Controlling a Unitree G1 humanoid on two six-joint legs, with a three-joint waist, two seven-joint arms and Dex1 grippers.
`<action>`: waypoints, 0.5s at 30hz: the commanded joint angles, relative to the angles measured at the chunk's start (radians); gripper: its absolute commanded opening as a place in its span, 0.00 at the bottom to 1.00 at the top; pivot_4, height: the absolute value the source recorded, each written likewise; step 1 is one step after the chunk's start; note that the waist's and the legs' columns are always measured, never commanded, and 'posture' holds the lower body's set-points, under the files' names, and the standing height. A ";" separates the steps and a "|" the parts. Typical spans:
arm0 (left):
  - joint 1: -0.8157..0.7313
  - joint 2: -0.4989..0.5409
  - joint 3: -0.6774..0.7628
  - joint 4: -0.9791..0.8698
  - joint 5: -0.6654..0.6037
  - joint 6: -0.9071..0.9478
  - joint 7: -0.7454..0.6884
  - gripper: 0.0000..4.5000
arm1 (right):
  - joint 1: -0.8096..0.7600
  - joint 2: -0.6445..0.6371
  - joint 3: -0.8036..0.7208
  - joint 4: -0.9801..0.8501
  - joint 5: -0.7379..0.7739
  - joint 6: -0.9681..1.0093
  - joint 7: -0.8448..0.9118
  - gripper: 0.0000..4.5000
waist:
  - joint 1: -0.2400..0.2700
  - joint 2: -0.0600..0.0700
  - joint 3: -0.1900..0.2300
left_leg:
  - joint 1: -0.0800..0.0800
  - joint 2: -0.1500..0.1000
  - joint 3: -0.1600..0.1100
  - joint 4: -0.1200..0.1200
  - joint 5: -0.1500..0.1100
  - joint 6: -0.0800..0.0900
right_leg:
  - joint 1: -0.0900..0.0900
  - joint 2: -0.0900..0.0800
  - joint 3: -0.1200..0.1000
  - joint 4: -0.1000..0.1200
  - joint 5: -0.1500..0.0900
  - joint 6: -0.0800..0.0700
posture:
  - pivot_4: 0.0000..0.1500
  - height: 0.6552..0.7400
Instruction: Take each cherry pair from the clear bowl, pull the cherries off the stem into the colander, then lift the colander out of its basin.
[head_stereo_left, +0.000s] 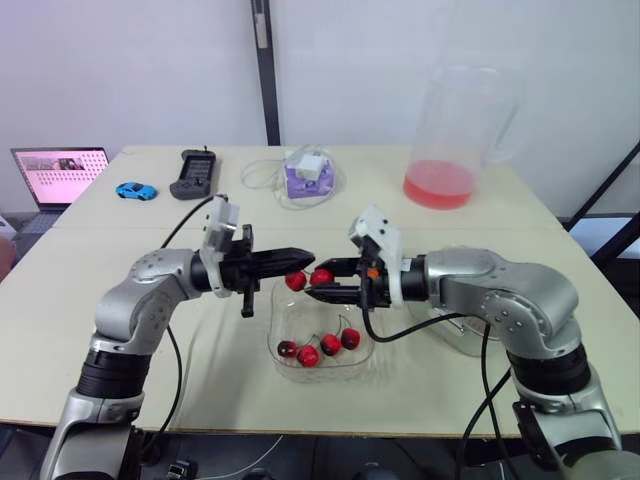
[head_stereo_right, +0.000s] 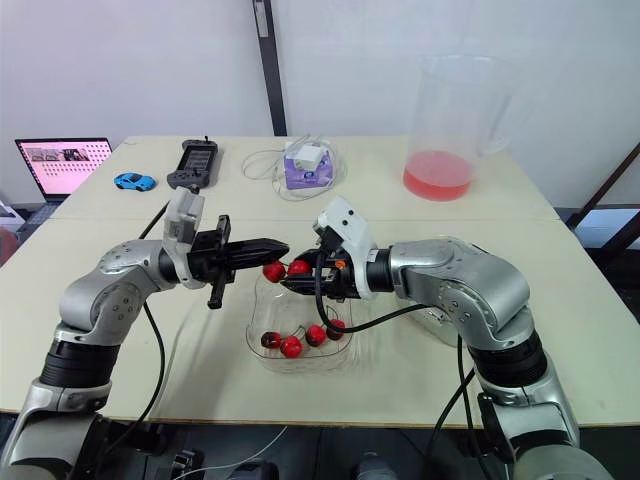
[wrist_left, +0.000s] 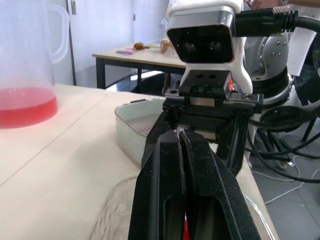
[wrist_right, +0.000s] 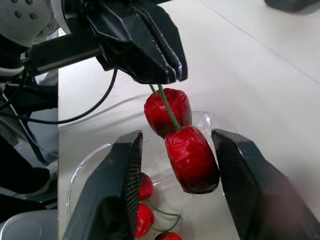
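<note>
Cherry pair (wrist_right: 167, 112) hung stem-up above the clear bowl (head_stereo_left: 276, 352), not touching it. My left tool (wrist_right: 169, 76) was closed on the top of the stem. My right tool (wrist_right: 178, 139) was partly open with one finger on either side of the lower cherry; I could not tell whether they touched it. More cherries (head_stereo_left: 320, 350) lay in the bowl. The white basin (wrist_left: 127, 136) stood on the worktop (head_stereo_left: 400, 205) near the bowl, by my right arm. A jug (head_stereo_left: 445, 140) of red liquid stood well behind.
</note>
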 joint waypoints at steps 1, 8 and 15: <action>-0.014 0.000 0.017 -0.017 -0.013 -0.008 0.001 0.00 | 0.002 -0.016 -0.002 -0.024 -0.003 -0.014 0.000 0.57 | 0.000 0.000 0.000 | 0.000 0.000 0.000 0.000 0.000 0.000 | 0.000 0.000 0.000 0.000 0.000 0.000 | 1.00 0.92; -0.019 -0.004 0.012 -0.018 -0.015 -0.004 0.005 0.00 | 0.006 -0.010 -0.001 -0.010 -0.007 -0.027 -0.002 0.29 | 0.000 0.000 0.000 | 0.000 0.000 0.000 0.000 0.000 0.000 | 0.000 0.000 0.000 0.000 0.000 0.000 | 1.00 0.92; -0.023 -0.006 0.008 -0.018 -0.015 -0.002 0.005 0.00 | 0.013 -0.013 0.002 -0.013 -0.014 -0.038 -0.002 0.19 | 0.000 0.000 0.000 | 0.000 0.000 0.000 0.000 0.000 0.000 | 0.000 0.000 0.000 0.000 0.000 0.000 | 1.00 0.92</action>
